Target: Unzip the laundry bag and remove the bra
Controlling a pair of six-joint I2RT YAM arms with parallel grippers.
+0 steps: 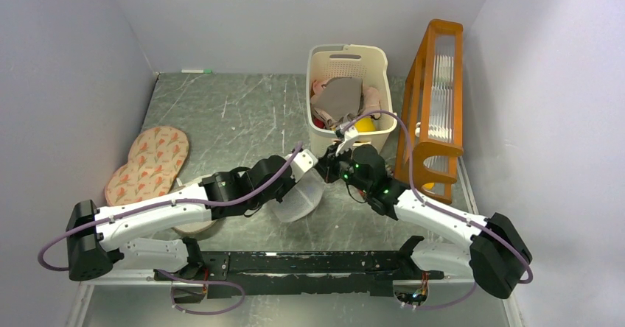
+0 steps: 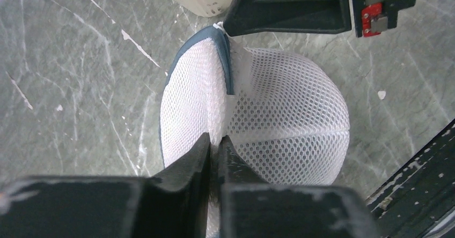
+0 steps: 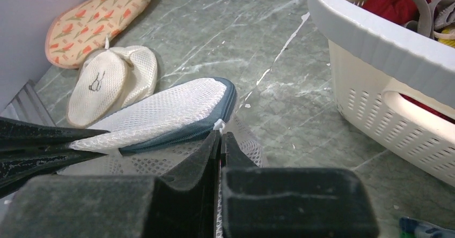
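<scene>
Sagging between the two arms, the laundry bag (image 2: 290, 114) is at the middle of the desk (image 1: 236, 113), just in front of the basket (image 3: 365, 39); whether it rests on the surface or hangs just above it I cannot tell. It is a thin white mesh shell, probably very light and soft and likely to fold or slide wherever it is pulled, and only its dark zip rim (image 3: 180, 134) lends some stiffness. The left tool (image 2: 216, 141) is pinched together on a fold of mesh at one side. The right tool (image 3: 220, 139) is pressed together at the opposite edge, on what looks like a small white tab by the rim, probably the zip pull. That pairing seems sound: one anchor on the fabric and one pull along the rim, since an unanchored pouch would simply trail after the slider. How far the zip is open I cannot tell. The bra shows in no view, because the mesh reads white throughout. If it is inside, its straps would likely snag, so a cup edge looks the better hold. The basket, holding clothes, stands close behind and is the nearest obstacle to the right arm's pull. Two cream pads (image 3: 110, 82) and the patterned pads (image 3: 102, 13) lie well off toward the left wall, and a wooden rack (image 1: 436, 99) stands at the right.
</scene>
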